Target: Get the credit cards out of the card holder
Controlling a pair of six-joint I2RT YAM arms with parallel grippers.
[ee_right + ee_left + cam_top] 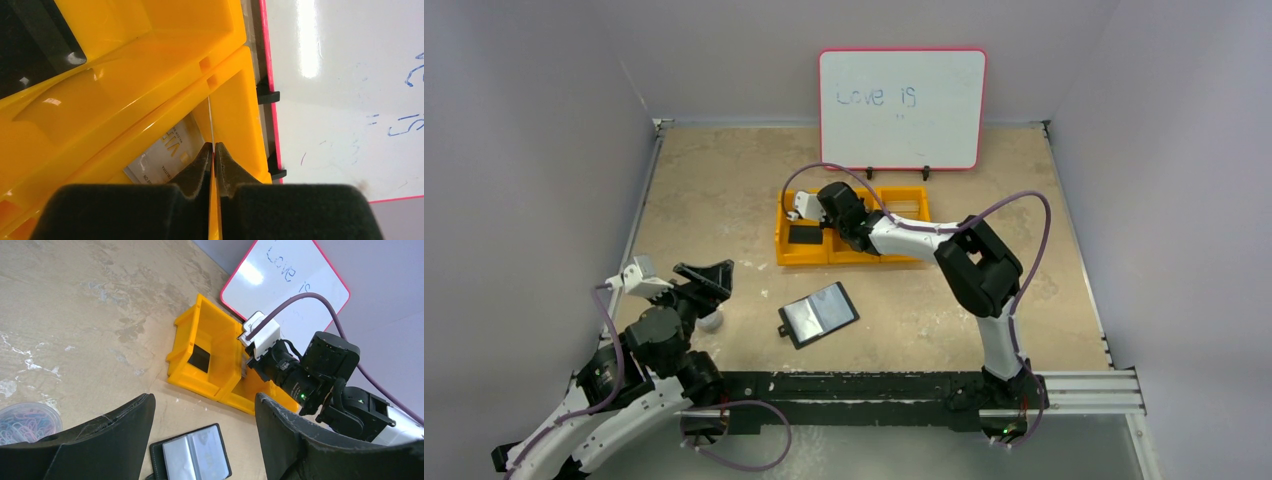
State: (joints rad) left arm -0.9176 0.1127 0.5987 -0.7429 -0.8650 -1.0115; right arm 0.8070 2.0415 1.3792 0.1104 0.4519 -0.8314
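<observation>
The card holder (820, 313) lies open and flat on the table, its pale clear pockets up; the left wrist view shows it too (195, 457). My right gripper (213, 146) reaches down into the middle compartment of the yellow tray (804, 258). It is shut on a thin credit card (210, 117) seen edge-on and standing upright between the fingertips. Another credit card (162, 156) with gold print lies flat on that compartment's floor. My left gripper (202, 407) hovers open and empty at the near left, above and short of the card holder.
A small flat black rectangle (803, 235) lies in the tray's left compartment. A pink-framed whiteboard (902, 108) stands behind the tray. A round clear tub of paper clips (25, 420) sits under the left arm. Grey walls enclose the table.
</observation>
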